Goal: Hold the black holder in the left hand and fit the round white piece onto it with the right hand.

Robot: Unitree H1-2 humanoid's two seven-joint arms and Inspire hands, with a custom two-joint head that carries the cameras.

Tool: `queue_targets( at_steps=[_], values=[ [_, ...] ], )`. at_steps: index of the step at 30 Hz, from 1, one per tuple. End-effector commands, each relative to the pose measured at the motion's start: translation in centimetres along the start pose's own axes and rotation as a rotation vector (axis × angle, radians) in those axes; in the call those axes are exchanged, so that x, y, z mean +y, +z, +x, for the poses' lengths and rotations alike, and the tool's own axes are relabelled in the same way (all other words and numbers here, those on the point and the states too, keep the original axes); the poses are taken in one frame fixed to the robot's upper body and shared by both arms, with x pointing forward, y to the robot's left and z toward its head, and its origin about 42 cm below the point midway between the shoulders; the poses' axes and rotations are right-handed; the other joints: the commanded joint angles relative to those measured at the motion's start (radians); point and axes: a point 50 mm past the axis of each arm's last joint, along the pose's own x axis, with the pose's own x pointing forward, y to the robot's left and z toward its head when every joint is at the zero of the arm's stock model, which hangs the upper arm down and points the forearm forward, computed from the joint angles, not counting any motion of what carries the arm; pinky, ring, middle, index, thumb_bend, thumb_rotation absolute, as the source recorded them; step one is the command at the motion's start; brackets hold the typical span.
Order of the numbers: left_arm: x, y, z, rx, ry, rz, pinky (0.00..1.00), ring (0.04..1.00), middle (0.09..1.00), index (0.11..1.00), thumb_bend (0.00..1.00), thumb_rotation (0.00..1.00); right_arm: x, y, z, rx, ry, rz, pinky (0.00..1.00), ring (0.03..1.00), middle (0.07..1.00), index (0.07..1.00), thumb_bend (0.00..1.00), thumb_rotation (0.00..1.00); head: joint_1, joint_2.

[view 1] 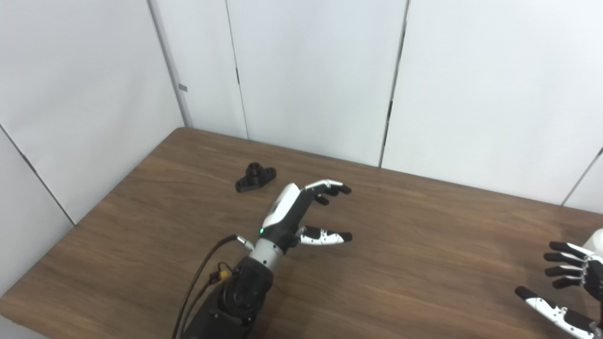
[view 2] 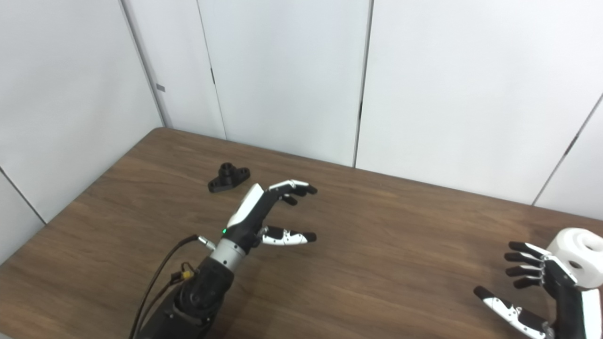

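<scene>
The black holder (view 1: pixel 255 178) lies flat on the wooden table (view 1: pixel 424 235), toward its far left, with a short round post standing up from its middle. My left hand (view 1: pixel 301 212) hovers just right of and nearer than the holder, open, fingers and thumb spread, touching nothing. The round white piece (view 2: pixel 577 256), a chunky ring with a centre hole, sits at the table's right edge. My right hand (view 2: pixel 537 287) is in front of the white piece, open, fingers apart and pointing left, holding nothing.
White wall panels (view 1: pixel 306 70) stand behind the table and along its left side. A black cable (view 1: pixel 198 282) runs along my left forearm. The table's back edge lies near the holder.
</scene>
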Motion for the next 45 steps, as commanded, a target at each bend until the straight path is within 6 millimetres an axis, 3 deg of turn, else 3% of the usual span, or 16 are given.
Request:
queue_targets(
  at_steps=[1,9,16,28,31,39,42,45],
  values=[
    [2.8,1.2,1.7,-0.073,0.056,0.058,0.63,0.75,0.781,0.709,0.83,0.02,-0.9,0.9,1.0,-0.052,-0.024,-0.003,0.43,0.54,0.629,0.677,0.6,0.0,-0.001,0.003],
    [5.9,0.9,1.9,-0.077,0.151,0.164,0.68,0.849,0.9,0.762,0.79,0.08,-1.1,1.1,1.0,-0.047,-0.023,0.0,0.43,0.54,0.632,0.68,0.61,0.0,0.002,0.004],
    [9.6,2.0,2.6,-0.021,0.233,0.32,0.73,0.854,0.891,0.754,0.78,0.05,-1.2,1.3,1.0,-0.048,-0.021,0.007,0.43,0.538,0.632,0.679,0.6,0.0,0.011,0.008],
    [14.9,0.5,2.9,0.067,0.339,0.379,0.68,0.85,0.877,0.7,0.82,0.04,-1.3,1.9,0.8,-0.051,-0.015,0.003,0.42,0.53,0.632,0.68,0.59,0.0,0.016,0.01],
    [15.6,0.1,2.7,0.111,0.353,0.401,0.74,0.902,0.91,0.715,0.83,0.07,-1.3,1.9,0.8,-0.051,-0.014,0.007,0.42,0.526,0.631,0.68,0.59,0.0,0.016,0.011],
    [16.2,-1.1,3.0,0.222,0.375,0.466,0.79,0.987,0.975,0.717,0.93,0.16,-1.4,2.0,0.8,-0.056,-0.017,0.002,0.41,0.525,0.629,0.678,0.59,0.0,0.014,0.011],
    [16.3,-1.8,3.2,0.284,0.358,0.524,0.91,0.999,0.997,0.727,0.98,0.22,-1.5,2.0,0.8,-0.049,-0.017,0.004,0.41,0.527,0.63,0.678,0.59,0.0,0.016,0.012],
    [16.4,-2.5,3.4,0.359,0.321,0.626,0.91,1.0,1.0,0.752,1.0,0.31,-1.5,2.1,0.8,-0.051,-0.015,0.003,0.41,0.524,0.625,0.661,0.58,0.0,0.016,0.012]
  ],
)
